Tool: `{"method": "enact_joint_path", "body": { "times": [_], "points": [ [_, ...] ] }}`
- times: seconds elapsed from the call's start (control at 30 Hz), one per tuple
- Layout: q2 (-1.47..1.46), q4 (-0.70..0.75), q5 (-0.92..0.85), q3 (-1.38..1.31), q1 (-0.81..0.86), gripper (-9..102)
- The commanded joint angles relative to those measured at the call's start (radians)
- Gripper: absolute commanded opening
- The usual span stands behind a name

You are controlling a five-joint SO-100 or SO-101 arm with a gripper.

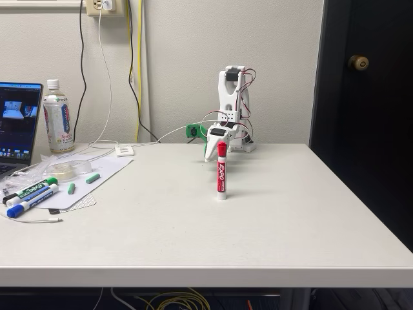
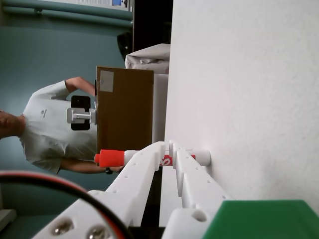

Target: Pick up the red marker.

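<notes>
White plastic pincer (image 2: 172, 149) up close, red marker right at its tips

In the wrist view the two fingers sit narrow just in front of the slim white dry-erase marker with the red cap and red EXPO label (image 1: 221, 173); can't tell if they're touching it. Marker stands upright on the white tabletop (image 1: 271, 219), directly before the arm. Probably light, stiff, slick and tippy, so I'd pinch mid-barrel, around the label.
</notes>
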Motion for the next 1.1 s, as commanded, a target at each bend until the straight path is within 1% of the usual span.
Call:
{"method": "enact_joint_path", "body": {
  "times": [0.0,0.9,1.0,1.07],
  "points": [
    [0.052,0.014,-0.015,-0.018,0.0,0],
    [0.052,0.017,-0.015,-0.02,0.0,0],
    [0.069,0.044,-0.02,-0.025,0.0,0],
    [0.107,0.097,-0.043,-0.025,-0.002,0]
  ]
}}
